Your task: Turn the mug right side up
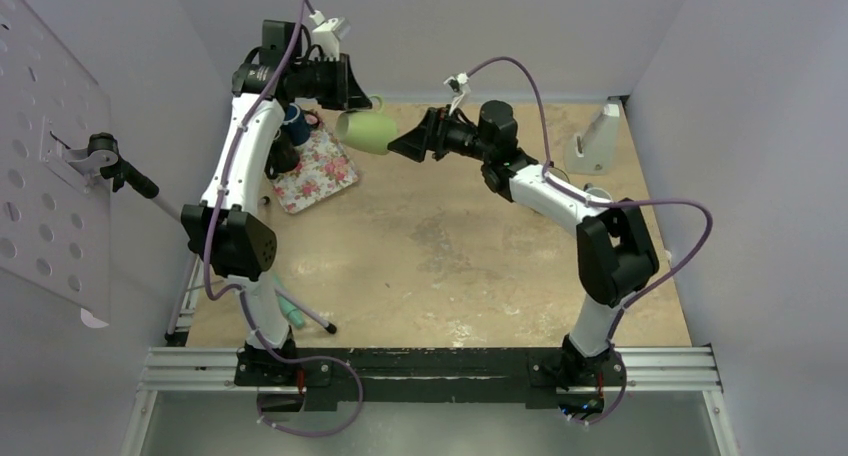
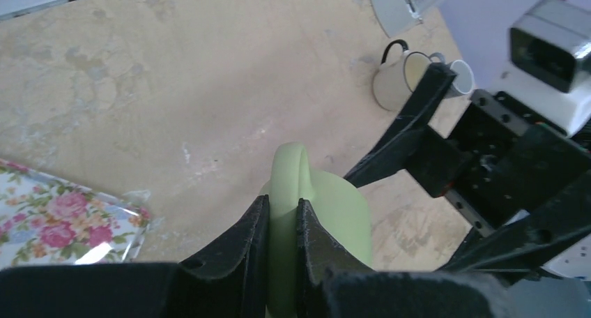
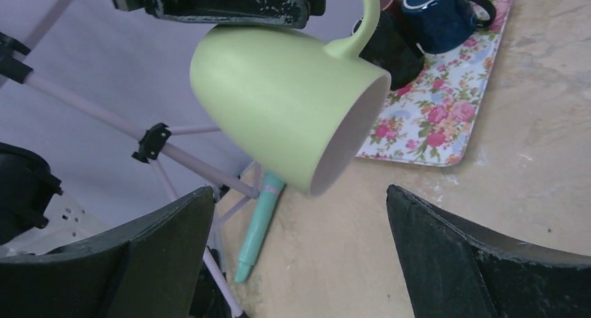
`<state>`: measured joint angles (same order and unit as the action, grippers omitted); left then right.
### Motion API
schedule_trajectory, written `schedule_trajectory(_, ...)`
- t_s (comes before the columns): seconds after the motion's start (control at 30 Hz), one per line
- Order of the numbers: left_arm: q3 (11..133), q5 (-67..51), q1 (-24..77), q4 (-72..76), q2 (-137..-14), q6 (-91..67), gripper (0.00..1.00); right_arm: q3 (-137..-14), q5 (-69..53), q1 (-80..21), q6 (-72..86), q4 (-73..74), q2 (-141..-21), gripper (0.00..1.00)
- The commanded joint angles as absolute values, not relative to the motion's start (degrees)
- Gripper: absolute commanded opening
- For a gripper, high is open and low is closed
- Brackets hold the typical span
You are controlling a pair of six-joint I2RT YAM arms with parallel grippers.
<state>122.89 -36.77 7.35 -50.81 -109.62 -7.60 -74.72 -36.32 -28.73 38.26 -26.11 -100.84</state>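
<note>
The light green mug (image 1: 365, 131) hangs in the air above the table's far middle, tipped on its side. In the right wrist view the mug (image 3: 279, 102) shows its pale mouth slanting down toward the table. My left gripper (image 2: 282, 213) is shut on the mug's handle (image 2: 287, 171), which stands up between the two fingers, and it holds the mug from above (image 1: 340, 84). My right gripper (image 1: 405, 144) is open just to the mug's right. Its jaws stand wide apart (image 3: 300, 192) with nothing between them, a little short of the mug's rim.
A floral tray (image 1: 315, 171) lies at the far left with a blue mug (image 3: 446, 4) and a black mug (image 3: 394, 46) on it. Two white enamel mugs (image 2: 397, 74) stand at the right, near a white stand (image 1: 598, 136). A teal pen (image 3: 259, 224) lies by tripod legs.
</note>
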Motion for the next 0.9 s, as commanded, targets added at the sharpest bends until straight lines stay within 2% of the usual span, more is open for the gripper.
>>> schedule_trajectory(0.0, 122.71, -44.32, 8.15, -44.86, -105.82, -15.82, 0.00, -79.02, -42.54, -28.99, 47.64, -38.92, -103.69, 0.97)
schedule_trajectory(0.17, 121.36, -46.20, 9.50, -42.42, -105.97, -17.93, 0.00, -80.47, -46.62, -29.31, 54.03, -47.04, -106.94, 0.94)
schedule_trajectory(0.23, 120.73, -46.49, 10.22, -41.92, -106.01, -18.21, 0.00, -80.88, -47.74, -29.35, 55.44, -50.06, -107.24, 0.85)
schedule_trajectory(0.33, 119.03, -46.30, 10.98, -41.31, -105.91, -17.90, 0.00, -80.84, -48.35, -29.29, 57.20, -54.23, -106.57, 0.60)
schedule_trajectory(0.4, 118.58, -46.36, 10.99, -41.45, -106.03, -17.35, 0.00, -80.58, -48.70, -29.34, 55.92, -53.44, -105.20, 0.21)
schedule_trajectory(0.43, 118.61, -46.14, 10.92, -42.03, -106.14, -16.34, 0.00, -80.06, -48.23, -29.21, 53.91, -51.22, -104.09, 0.06)
schedule_trajectory(0.47, 118.83, -45.50, 10.90, -42.84, -106.17, -14.63, 0.08, -79.53, -46.88, -28.97, 50.72, -47.52, -102.75, 0.00)
schedule_trajectory(0.5, 119.21, -44.50, 10.90, -43.87, -106.05, -13.09, 0.30, -79.04, -44.86, -28.84, 46.47, -41.55, -101.05, 0.00)
schedule_trajectory(0.57, 120.27, -41.59, 10.54, -46.33, -105.87, -9.23, 0.79, -79.63, -37.54, -28.60, 36.46, -26.87, -97.85, 0.00)
schedule_trajectory(0.6, 120.89, -39.64, 10.28, -47.45, -105.67, -7.31, 0.97, -80.61, -33.02, -28.65, 31.74, -18.60, -96.63, 0.00)
schedule_trajectory(0.7, 122.02, -30.80, 9.41, -50.16, -105.05, -2.55, 1.00, -83.96, -16.76, -28.58, 19.68, 4.98, -94.56, 0.00)
schedule_trajectory(0.87, 122.49, -18.29, 8.89, -53.06, -104.89, 5.73, 1.00, -87.45, 2.09, -28.56, 8.77, 25.28, -93.54, 0.00)
